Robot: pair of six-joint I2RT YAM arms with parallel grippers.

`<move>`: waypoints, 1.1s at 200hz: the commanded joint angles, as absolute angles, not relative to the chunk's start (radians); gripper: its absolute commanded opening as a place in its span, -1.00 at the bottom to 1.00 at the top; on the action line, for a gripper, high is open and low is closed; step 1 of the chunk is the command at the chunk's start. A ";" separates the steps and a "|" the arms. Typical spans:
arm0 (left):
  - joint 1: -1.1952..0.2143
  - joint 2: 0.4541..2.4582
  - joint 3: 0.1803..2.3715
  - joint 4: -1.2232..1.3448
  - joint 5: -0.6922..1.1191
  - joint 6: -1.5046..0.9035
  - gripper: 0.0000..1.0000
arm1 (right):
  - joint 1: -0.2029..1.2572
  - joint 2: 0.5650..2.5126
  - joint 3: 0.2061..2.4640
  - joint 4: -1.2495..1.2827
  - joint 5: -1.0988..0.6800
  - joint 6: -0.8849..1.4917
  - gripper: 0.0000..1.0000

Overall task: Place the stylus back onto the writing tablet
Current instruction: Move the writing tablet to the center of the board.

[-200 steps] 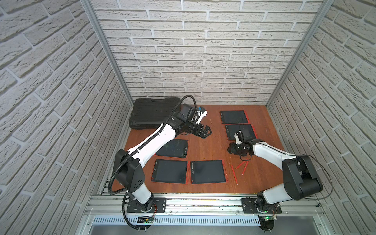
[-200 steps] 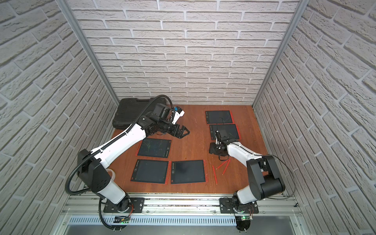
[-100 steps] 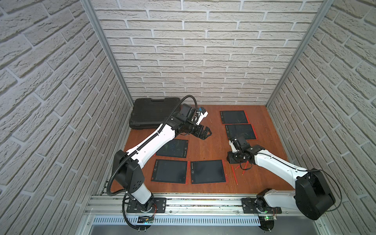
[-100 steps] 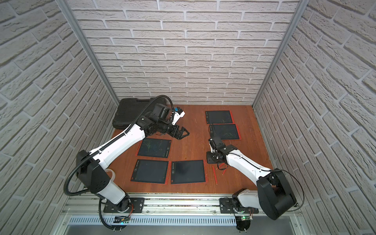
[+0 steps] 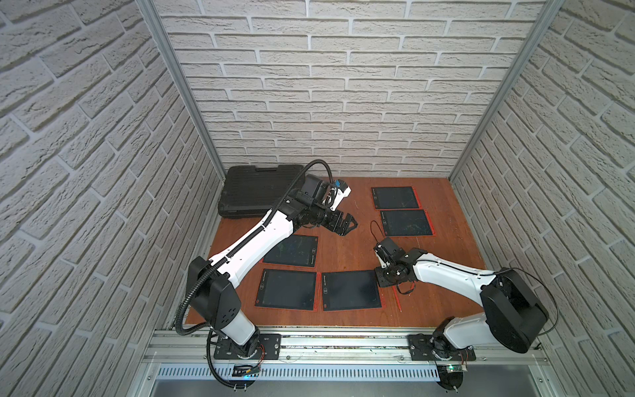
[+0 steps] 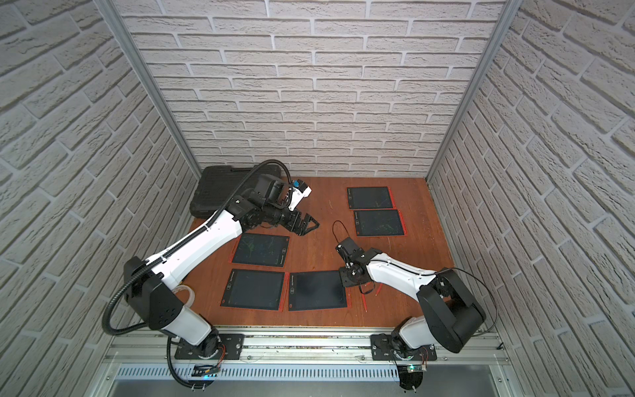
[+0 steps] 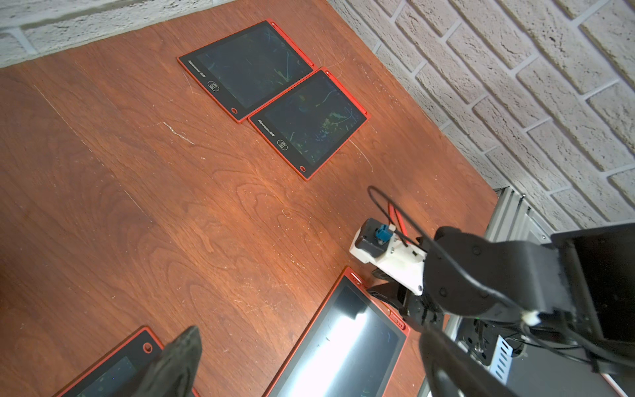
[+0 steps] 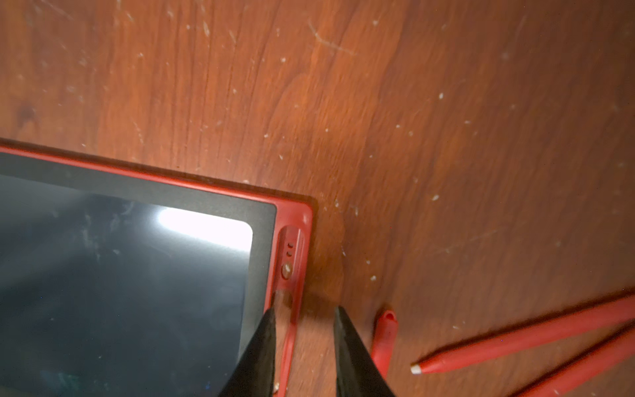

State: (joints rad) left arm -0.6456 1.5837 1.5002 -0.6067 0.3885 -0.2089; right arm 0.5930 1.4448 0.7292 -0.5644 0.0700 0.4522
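Note:
Several red-rimmed writing tablets lie on the wooden table. My right gripper [image 8: 304,309] points down at the far right corner of the front middle tablet [image 5: 350,290] [image 8: 137,275]. Its fingers stand a narrow gap apart, astride the tablet's red outer rim beside the empty stylus slot [image 8: 290,254], with wood showing between them. A loose red stylus [image 8: 385,337] lies just right of the fingers, and two more styluses [image 8: 515,340] lie beyond it. In both top views one stylus [image 5: 398,302] [image 6: 364,302] shows by that tablet. My left gripper [image 5: 347,225] [image 7: 309,330] hangs wide open and empty over mid-table.
Two tablets [image 5: 395,197] [image 5: 405,222] lie at the back right, two others [image 5: 292,251] [image 5: 285,288] at the left under my left arm. A black case [image 5: 254,192] sits in the back left corner. Brick walls close three sides.
My right gripper has come forward from beside the back right tablets to the front middle tablet's corner, and its fingers have narrowed. The left arm has hardly moved.

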 commanded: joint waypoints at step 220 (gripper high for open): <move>-0.671 1.523 1.494 -0.604 0.321 -0.180 0.96 | 0.503 1.816 1.078 -0.563 0.199 0.450 -0.94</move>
